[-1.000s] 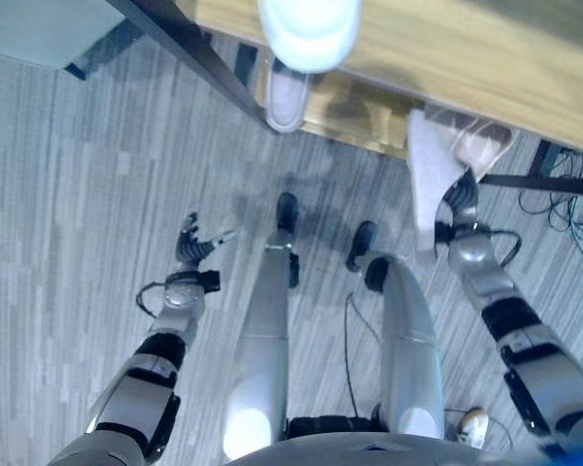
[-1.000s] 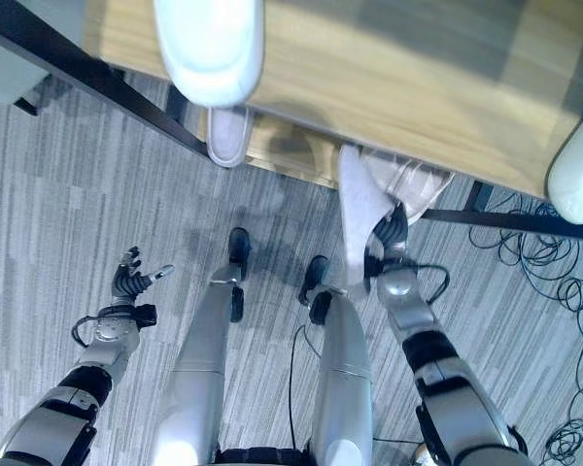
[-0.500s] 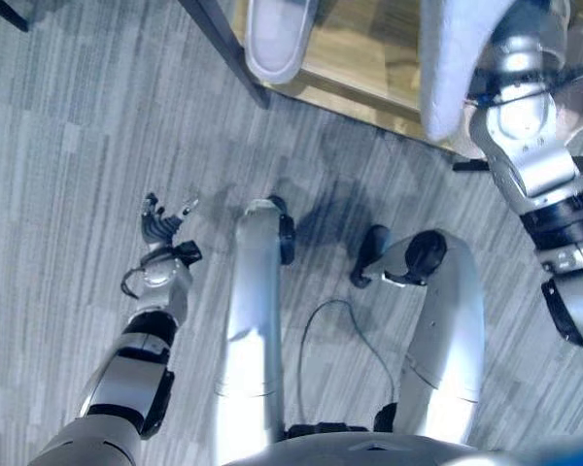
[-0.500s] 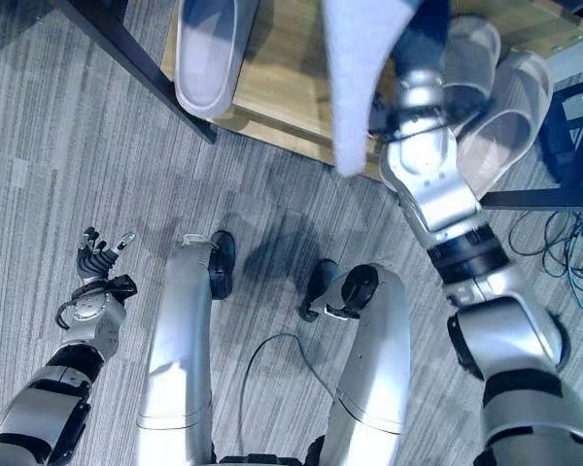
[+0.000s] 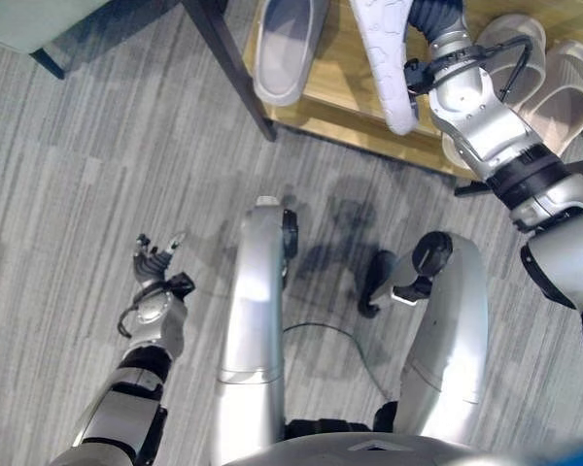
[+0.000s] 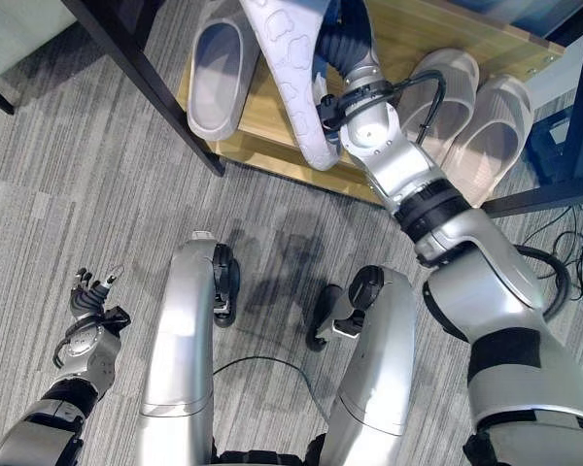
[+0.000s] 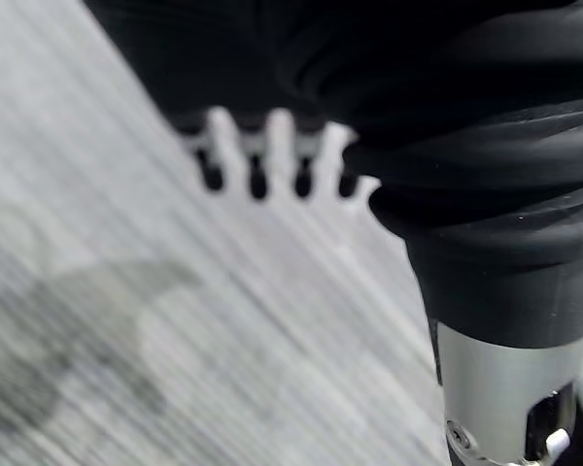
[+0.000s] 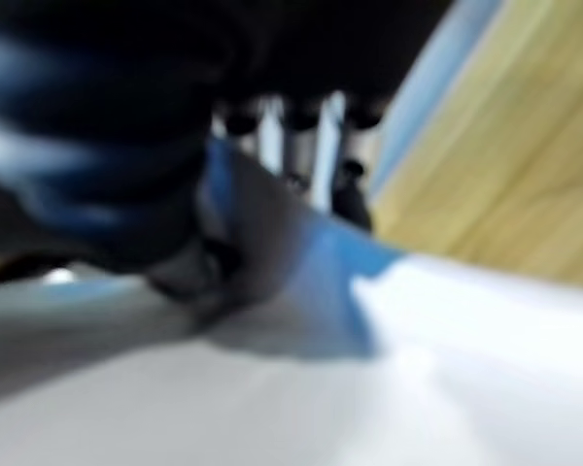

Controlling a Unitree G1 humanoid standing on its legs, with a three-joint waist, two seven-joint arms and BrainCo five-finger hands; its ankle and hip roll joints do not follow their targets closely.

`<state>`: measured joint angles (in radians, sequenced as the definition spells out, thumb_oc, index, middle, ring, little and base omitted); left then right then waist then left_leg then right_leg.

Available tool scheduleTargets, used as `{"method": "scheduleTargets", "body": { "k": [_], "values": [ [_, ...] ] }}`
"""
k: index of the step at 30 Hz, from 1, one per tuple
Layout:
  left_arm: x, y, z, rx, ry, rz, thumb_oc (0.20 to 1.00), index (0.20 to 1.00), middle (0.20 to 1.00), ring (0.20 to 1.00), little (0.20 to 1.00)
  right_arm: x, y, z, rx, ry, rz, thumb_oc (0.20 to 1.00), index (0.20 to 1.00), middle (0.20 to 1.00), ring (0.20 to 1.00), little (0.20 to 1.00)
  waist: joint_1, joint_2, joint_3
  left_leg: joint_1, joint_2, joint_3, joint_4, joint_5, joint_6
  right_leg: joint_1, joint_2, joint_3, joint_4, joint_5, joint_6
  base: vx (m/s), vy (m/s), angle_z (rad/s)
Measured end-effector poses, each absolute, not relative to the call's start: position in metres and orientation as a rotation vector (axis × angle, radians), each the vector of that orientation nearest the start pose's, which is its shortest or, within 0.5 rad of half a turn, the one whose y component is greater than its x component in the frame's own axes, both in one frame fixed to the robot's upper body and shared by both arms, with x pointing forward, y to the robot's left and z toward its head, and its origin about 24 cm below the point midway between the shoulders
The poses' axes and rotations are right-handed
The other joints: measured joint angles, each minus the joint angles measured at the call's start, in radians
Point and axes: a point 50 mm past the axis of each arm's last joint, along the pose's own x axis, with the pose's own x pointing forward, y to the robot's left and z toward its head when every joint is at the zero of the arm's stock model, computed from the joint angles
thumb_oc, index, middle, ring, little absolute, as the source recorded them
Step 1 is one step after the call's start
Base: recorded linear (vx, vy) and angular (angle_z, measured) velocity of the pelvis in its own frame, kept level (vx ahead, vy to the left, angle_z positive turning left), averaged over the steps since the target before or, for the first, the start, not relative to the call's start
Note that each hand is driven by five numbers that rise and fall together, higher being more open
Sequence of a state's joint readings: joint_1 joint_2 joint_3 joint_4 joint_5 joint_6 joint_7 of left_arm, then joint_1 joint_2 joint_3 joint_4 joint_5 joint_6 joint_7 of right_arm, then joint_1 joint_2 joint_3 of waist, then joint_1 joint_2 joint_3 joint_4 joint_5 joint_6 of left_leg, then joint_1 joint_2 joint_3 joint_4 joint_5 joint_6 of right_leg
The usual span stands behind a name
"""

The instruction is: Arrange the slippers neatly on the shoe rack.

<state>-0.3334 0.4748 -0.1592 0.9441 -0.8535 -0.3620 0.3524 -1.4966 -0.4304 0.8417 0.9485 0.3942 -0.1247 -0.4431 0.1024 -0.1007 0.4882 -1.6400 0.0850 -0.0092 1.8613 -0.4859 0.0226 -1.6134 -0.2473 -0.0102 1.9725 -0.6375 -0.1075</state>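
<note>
White slipper point(image 6: 290, 68) is clasped in our right hand point(image 6: 342, 44), sole outward, over the shoe rack's point(image 6: 423, 27) front edge; left hand point(image 5: 152, 262) hangs slack.

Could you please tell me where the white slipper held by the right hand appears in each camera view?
Left eye view: white slipper at top centre, sole showing, over the wooden shelf.
Right eye view: top centre, beside the right hand.
Left wrist view: not in it.
Right wrist view: blurred white surface past the fingers.
Shared landmark: the grey slipper on the shelf.
</note>
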Motion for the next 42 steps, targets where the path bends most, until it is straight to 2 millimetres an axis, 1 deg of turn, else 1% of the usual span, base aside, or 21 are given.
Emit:
{"method": "scheduleTargets", "body": {
  "k": [1, 2, 3, 5, 7, 10, 11, 13, 14, 17, 19, 22, 26, 29, 33, 34, 35, 36, 37, 40, 42],
  "values": [
    [0.267, 0.307, -0.016, -0.199, 0.225, 0.719, 1.000, 1.000, 1.000, 1.000, 1.000, 0.411, -0.086, 0.321, -0.600, -0.598, -0.097, 0.200, 0.200, 0.200, 0.200, 0.200, 0.000, 0.000, 0.000, 0.003, 0.000, 0.000, 0.001, -0.001, 0.000, 0.002, 0.000, 0.000, 0.001, 0.000, -0.001, 0.00, 0.037, -0.03],
    [0.266, 0.307, -0.019, -0.190, 0.240, 0.718, 1.000, 1.000, 1.000, 1.000, 1.000, 0.417, -0.076, 0.315, -0.642, -0.540, -0.121, 0.200, 0.200, 0.200, 0.200, 0.200, 0.001, 0.003, 0.001, 0.009, 0.001, 0.000, 0.003, -0.003, -0.002, 0.007, 0.000, 0.000, 0.002, -0.001, -0.002, 0.01, 0.034, -0.02],
    [0.265, 0.305, -0.021, -0.179, 0.255, 0.710, 1.000, 1.000, 1.000, 1.000, 1.000, 0.419, -0.072, 0.308, -0.684, -0.503, -0.131, 0.200, 0.200, 0.200, 0.200, 0.200, 0.006, 0.005, 0.001, 0.015, 0.001, -0.001, 0.004, -0.005, -0.003, 0.013, 0.000, 0.000, 0.003, -0.002, -0.003, 0.00, 0.000, 0.00],
    [0.267, 0.299, -0.027, -0.187, 0.283, 0.706, 1.000, 1.000, 1.000, 1.000, 1.000, 0.422, -0.071, 0.300, -0.754, -0.465, -0.147, 0.200, 0.200, 0.200, 0.200, 0.200, 0.025, 0.014, -0.001, 0.018, 0.001, -0.001, 0.011, -0.009, -0.005, 0.017, 0.000, 0.001, 0.009, -0.004, -0.003, 0.00, 0.000, 0.00],
    [0.264, 0.297, -0.034, -0.180, 0.319, 0.716, 1.000, 1.000, 1.000, 1.000, 1.000, 0.423, -0.071, 0.295, -0.759, -0.437, -0.156, 0.200, 0.200, 0.200, 0.200, 0.200, 0.031, 0.016, -0.001, 0.017, 0.000, 0.001, 0.023, -0.013, -0.009, 0.016, -0.001, 0.008, 0.024, -0.012, 0.001, 0.01, 0.002, 0.02],
    [0.261, 0.297, -0.038, -0.169, 0.347, 0.719, 1.000, 1.000, 1.000, 1.000, 1.000, 0.426, -0.080, 0.289, -0.812, -0.394, -0.202, 0.200, 0.200, 0.200, 0.200, 0.200, 0.036, 0.016, -0.001, 0.015, -0.001, 0.000, 0.036, -0.021, -0.020, 0.013, -0.001, 0.011, 0.040, -0.019, 0.004, 0.00, 0.002, 0.01],
    [0.261, 0.297, -0.039, -0.169, 0.355, 0.717, 1.000, 1.000, 1.000, 1.000, 1.000, 0.427, -0.088, 0.288, -0.885, -0.373, -0.243, 0.200, 0.200, 0.200, 0.200, 0.200, 0.039, 0.016, -0.001, 0.016, -0.001, -0.001, 0.036, -0.021, -0.020, 0.013, -0.002, 0.010, 0.042, -0.021, 0.002, 0.00, 0.000, 0.00],
    [0.259, 0.296, -0.041, -0.170, 0.363, 0.717, 1.000, 1.000, 1.000, 1.000, 1.000, 0.428, -0.098, 0.289, -1.000, -0.385, -0.292, 0.200, 0.200, 0.200, 0.200, 0.200, 0.039, 0.017, -0.002, 0.016, -0.001, 0.000, 0.037, -0.021, -0.020, 0.012, -0.002, 0.011, 0.046, -0.025, -0.002, 0.00, 0.000, 0.00],
    [0.259, 0.296, -0.042, -0.170, 0.366, 0.717, 1.000, 1.000, 1.000, 1.000, 1.000, 0.428, -0.104, 0.290, -1.007, -0.378, -0.320, 0.200, 0.200, 0.200, 0.200, 0.200, 0.040, 0.017, -0.002, 0.016, -0.001, -0.001, 0.037, -0.021, -0.019, 0.010, -0.002, 0.011, 0.047, -0.027, -0.003, 0.00, 0.000, 0.00],
    [0.259, 0.294, -0.043, -0.170, 0.369, 0.714, 1.000, 1.000, 1.000, 1.000, 1.000, 0.428, -0.114, 0.291, -1.001, -0.358, -0.378, 0.200, 0.200, 0.200, 0.200, 0.200, 0.039, 0.020, -0.003, 0.016, -0.001, -0.002, 0.045, -0.024, -0.022, 0.008, -0.002, 0.010, 0.059, -0.037, -0.010, 0.00, 0.003, 0.01],
    [0.259, 0.288, -0.045, -0.140, 0.382, 0.680, 1.000, 1.000, 1.000, 1.000, 1.000, 0.428, -0.123, 0.291, -0.982, -0.342, -0.436, 0.200, 0.200, 0.200, 0.200, 0.200, 0.039, 0.021, -0.003, 0.016, -0.001, -0.003, 0.050, -0.027, -0.023, 0.007, -0.007, 0.009, 0.070, -0.045, -0.020, 0.01, 0.008, 0.04],
    [0.259, 0.274, -0.052, -0.124, 0.411, 0.644, 1.000, 1.000, 1.000, 1.000, 1.000, 0.427, -0.130, 0.292, -0.871, -0.325, -0.484, 0.200, 0.200, 0.200, 0.200, 0.200, 0.041, 0.028, -0.007, 0.016, -0.002, -0.005, 0.051, -0.028, -0.024, 0.006, -0.006, 0.009, 0.073, -0.046, -0.020, 0.00, 0.000, 0.00],
    [0.253, 0.275, -0.058, -0.099, 0.436, 0.652, 1.000, 1.000, 1.000, 1.000, 1.000, 0.427, -0.133, 0.289, -0.838, -0.309, -0.500, 0.200, 0.200, 0.200, 0.200, 0.200, 0.045, 0.039, -0.013, 0.014, -0.005, -0.006, 0.053, -0.029, -0.026, 0.006, -0.007, 0.009, 0.077, -0.053, -0.017, 0.00, 0.004, 0.01],
    [0.249, 0.275, -0.064, -0.094, 0.462, 0.664, 1.000, 1.000, 1.000, 1.000, 1.000, 0.427, -0.132, 0.288, -0.807, -0.305, -0.498, 0.200, 0.200, 0.200, 0.200, 0.200, 0.047, 0.039, -0.013, 0.014, -0.006, -0.006, 0.057, -0.032, -0.031, 0.006, -0.009, 0.009, 0.082, -0.057, -0.019, 0.00, 0.002, 0.01],
    [0.250, 0.269, -0.065, -0.085, 0.469, 0.638, 1.000, 1.000, 1.000, 1.000, 1.000, 0.427, -0.134, 0.286, -0.748, -0.284, -0.501, 0.200, 0.200, 0.200, 0.200, 0.200, 0.051, 0.039, -0.013, 0.012, -0.014, -0.009, 0.061, -0.033, -0.032, 0.006, -0.017, 0.009, 0.092, -0.066, -0.022, 0.00, 0.007, 0.06],
    [0.250, 0.267, -0.066, -0.079, 0.474, 0.631, 1.000, 1.000, 1.000, 1.000, 1.000, 0.427, -0.134, 0.286, -0.733, -0.279, -0.500, 0.288, 0.288, 0.288, 0.288, 0.288, 0.051, 0.039, -0.013, 0.012, -0.014, -0.009, 0.061, -0.033, -0.032, 0.006, -0.017, 0.009, 0.092, -0.066, -0.022, 0.00, 0.000, 0.00],
    [0.249, 0.267, -0.067, -0.079, 0.477, 0.630, 1.000, 1.000, 1.000, 1.000, 1.000, 0.427, -0.135, 0.285, -0.729, -0.276, -0.500, 0.476, 0.476, 0.476, 0.476, 0.476, 0.051, 0.039, -0.013, 0.011, -0.014, -0.008, 0.061, -0.033, -0.032, 0.006, -0.018, 0.009, 0.092, -0.066, -0.022, 0.00, 0.000, 0.00],
    [0.249, 0.266, -0.067, -0.079, 0.480, 0.628, 1.000, 1.000, 1.000, 1.000, 1.000, 0.427, -0.136, 0.285, -0.712, -0.271, -0.498, 0.555, 0.555, 0.555, 0.555, 0.555, 0.051, 0.039, -0.013, 0.011, -0.014, -0.008, 0.061, -0.033, -0.032, 0.006, -0.018, 0.009, 0.093, -0.066, -0.022, 0.00, 0.000, 0.00],
    [0.249, 0.266, -0.068, -0.080, 0.480, 0.625, 1.000, 1.000, 1.000, 1.000, 1.000, 0.427, -0.136, 0.285, -0.688, -0.269, -0.497, 1.000, 1.000, 1.000, 1.000, 1.000, 0.051, 0.039, -0.013, 0.011, -0.014, -0.009, 0.062, -0.033, -0.032, 0.006, -0.018, 0.009, 0.093, -0.067, -0.022, 0.00, 0.000, 0.00],
    [0.248, 0.266, -0.068, -0.079, 0.481, 0.624, 1.000, 1.000, 1.000, 1.000, 1.000, 0.428, -0.137, 0.285, -0.586, -0.253, -0.493, 1.000, 1.000, 1.000, 1.000, 1.000, 0.051, 0.039, -0.013, 0.010, -0.015, -0.009, 0.066, -0.033, -0.032, 0.006, -0.019, 0.009, 0.097, -0.068, -0.023, 0.00, 0.000, 0.00],
    [0.247, 0.265, -0.070, -0.066, 0.491, 0.615, 1.000, 1.000, 1.000, 1.000, 1.000, 0.428, -0.138, 0.284, -0.456, -0.234, -0.493, 1.000, 1.000, 1.000, 1.000, 1.000, 0.053, 0.041, -0.014, 0.009, -0.015, -0.009, 0.073, -0.033, -0.032, 0.006, -0.020, 0.010, 0.104, -0.069, -0.022, 0.00, 0.000, 0.00]
  ]
}}
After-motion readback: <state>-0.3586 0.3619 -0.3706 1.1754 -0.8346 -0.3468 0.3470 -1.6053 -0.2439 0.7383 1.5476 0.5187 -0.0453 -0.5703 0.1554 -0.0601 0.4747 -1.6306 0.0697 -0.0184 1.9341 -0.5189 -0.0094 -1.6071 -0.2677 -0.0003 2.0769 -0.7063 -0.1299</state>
